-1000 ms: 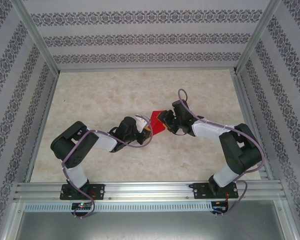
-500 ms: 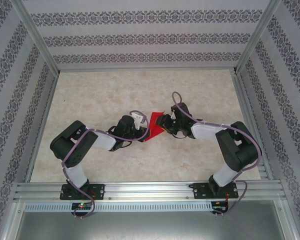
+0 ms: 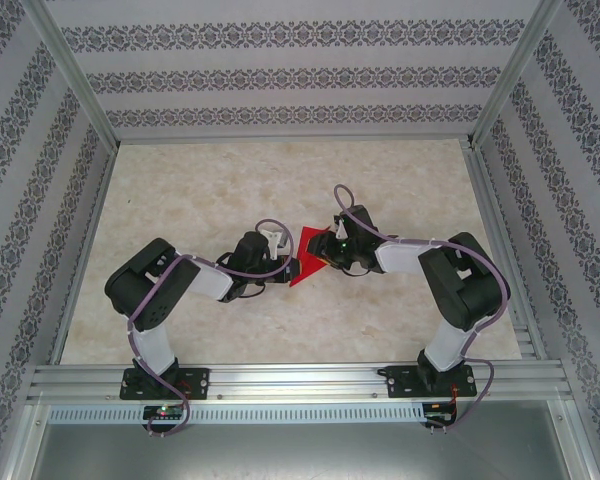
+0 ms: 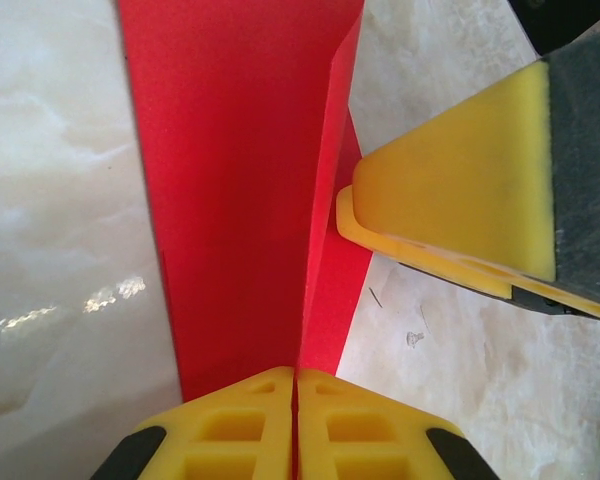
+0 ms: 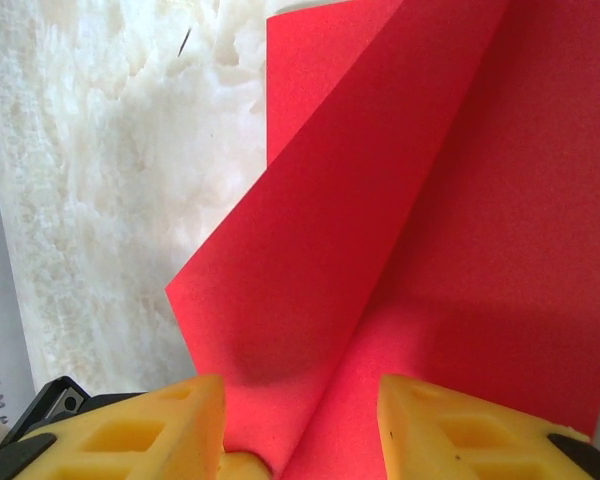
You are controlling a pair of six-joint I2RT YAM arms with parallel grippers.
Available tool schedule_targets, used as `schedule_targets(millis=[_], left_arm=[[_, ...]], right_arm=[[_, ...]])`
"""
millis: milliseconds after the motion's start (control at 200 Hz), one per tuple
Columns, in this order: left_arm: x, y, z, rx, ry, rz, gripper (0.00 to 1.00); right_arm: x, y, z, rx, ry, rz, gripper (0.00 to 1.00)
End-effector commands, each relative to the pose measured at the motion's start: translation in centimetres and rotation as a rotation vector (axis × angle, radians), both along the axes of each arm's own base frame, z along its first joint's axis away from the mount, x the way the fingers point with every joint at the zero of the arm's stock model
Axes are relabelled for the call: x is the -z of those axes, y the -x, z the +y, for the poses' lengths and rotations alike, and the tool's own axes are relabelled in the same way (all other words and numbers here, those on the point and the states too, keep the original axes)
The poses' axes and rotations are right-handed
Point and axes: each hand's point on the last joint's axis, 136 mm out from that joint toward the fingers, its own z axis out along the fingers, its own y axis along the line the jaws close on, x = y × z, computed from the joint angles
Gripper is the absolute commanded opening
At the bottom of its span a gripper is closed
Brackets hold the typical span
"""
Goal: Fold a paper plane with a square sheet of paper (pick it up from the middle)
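Left fingers (image 4: 242,425) tight on red paper (image 4: 230,180)

A bright red sheet of paper (image 3: 308,258) is seen near the middle of the table (image 3: 180,190), partly folded, one flap raised along a straight crease.

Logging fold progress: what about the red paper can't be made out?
Top view: the paper is tiny, creases unreadable.
Left wrist view: far end cut by the top edge; near end behind the left tool.
Right wrist view: runs off the right and bottom edges, partly behind the right tool.
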Motion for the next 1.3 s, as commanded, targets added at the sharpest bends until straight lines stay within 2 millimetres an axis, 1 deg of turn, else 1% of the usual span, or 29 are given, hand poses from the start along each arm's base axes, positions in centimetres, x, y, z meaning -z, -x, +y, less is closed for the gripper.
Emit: schedule_targets(millis=[0, 350, 500, 744, 929, 1039, 1169, 1299], left_arm=[[-1.1, -1.0, -0.1, -0.032, 0.053, -0.013, 0.11], [-0.8, -1.1, 0.4, -0.058, 0.062, 0.009, 0.12], [-0.9, -1.2, 0.4, -0.063, 0.07, 0.011, 0.11], [-0.4, -1.1, 0.5, -0.062, 0.068, 0.029, 0.14], [-0.6, -1.1, 0.5, -0.061, 0.065, 0.037, 0.2], [-0.9, -1.2, 0.8, -0.065, 0.056, 0.038, 0.29], [-1.7, -1.4, 1.8, -0.085, 0.031, 0.033, 0.4], [-2.6, -1.6, 3.2, -0.116, -0.003, 0.026, 0.44]], right_arm=[[-0.8, -1.1, 0.6, -0.033, -0.012, -0.052, 0.44], [0.3, -1.1, 0.1, -0.024, 0.014, -0.033, 0.4], [0.3, -1.2, -0.1, -0.017, 0.012, -0.037, 0.4], [1.4, -1.3, -0.2, -0.007, 0.041, 0.003, 0.42], [2.6, -1.0, -1.0, 0.002, 0.11, 0.046, 0.45], [3.6, -0.5, -1.6, 0.004, 0.169, 0.079, 0.46], [5.1, 0.0, -2.5, 0.011, 0.24, 0.124, 0.46], [6.0, 0.4, -3.1, 0.022, 0.284, 0.151, 0.46]])
